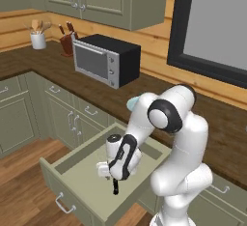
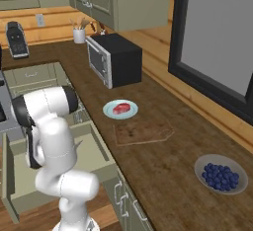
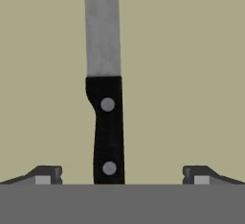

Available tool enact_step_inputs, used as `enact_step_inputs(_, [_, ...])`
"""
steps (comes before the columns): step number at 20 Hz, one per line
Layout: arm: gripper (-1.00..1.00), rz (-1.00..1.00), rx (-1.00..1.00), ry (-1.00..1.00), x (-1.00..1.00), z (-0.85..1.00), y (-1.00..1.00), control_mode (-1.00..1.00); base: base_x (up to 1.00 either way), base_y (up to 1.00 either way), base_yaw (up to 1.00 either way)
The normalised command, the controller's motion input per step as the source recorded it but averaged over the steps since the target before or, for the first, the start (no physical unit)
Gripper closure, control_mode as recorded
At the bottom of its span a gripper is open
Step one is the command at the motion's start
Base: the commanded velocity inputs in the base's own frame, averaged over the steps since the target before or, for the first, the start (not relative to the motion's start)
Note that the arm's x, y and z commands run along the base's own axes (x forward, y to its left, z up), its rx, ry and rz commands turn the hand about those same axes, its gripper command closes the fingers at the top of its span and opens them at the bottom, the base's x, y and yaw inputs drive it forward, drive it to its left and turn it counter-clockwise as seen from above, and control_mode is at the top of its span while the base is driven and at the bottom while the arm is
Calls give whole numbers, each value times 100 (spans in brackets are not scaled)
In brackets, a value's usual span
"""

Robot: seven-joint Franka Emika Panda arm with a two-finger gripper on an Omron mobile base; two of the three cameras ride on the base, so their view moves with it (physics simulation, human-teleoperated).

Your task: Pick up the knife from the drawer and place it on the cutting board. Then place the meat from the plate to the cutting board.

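The knife (image 3: 107,132) lies flat on the pale floor of the open sage-green drawer (image 1: 72,172), black handle toward me and silver blade pointing away. My gripper (image 3: 122,175) hangs low over it, open, with one fingertip (image 3: 45,175) on each side of the handle end and a wide gap to both. From the left base view the hand (image 1: 107,172) is down inside the drawer. On the counter the red meat (image 2: 120,108) rests on the pale blue plate (image 2: 129,113). The brown cutting board (image 2: 141,133) lies bare just beside the plate.
A black microwave (image 2: 116,59) stands on the counter behind the plate. A bowl of blueberries (image 2: 221,174) sits at the near right. A knife block (image 1: 67,41) and a utensil jar (image 1: 37,39) stand in the far corner. The drawer front (image 1: 62,198) juts into the floor space.
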Motion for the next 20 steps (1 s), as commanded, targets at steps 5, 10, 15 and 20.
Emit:
enact_step_inputs(5, [-100,0,0,0,16,-18,19,-100,0,0,0])
enact_step_inputs(10, [-100,0,0,0,2,-23,1,-100,0,0,0])
enact_step_inputs(15, [100,0,0,0,0,-36,0,-100,0,0,0])
enact_step_inputs(20, [100,0,0,-1,0,-26,0,-100,0,0,0])
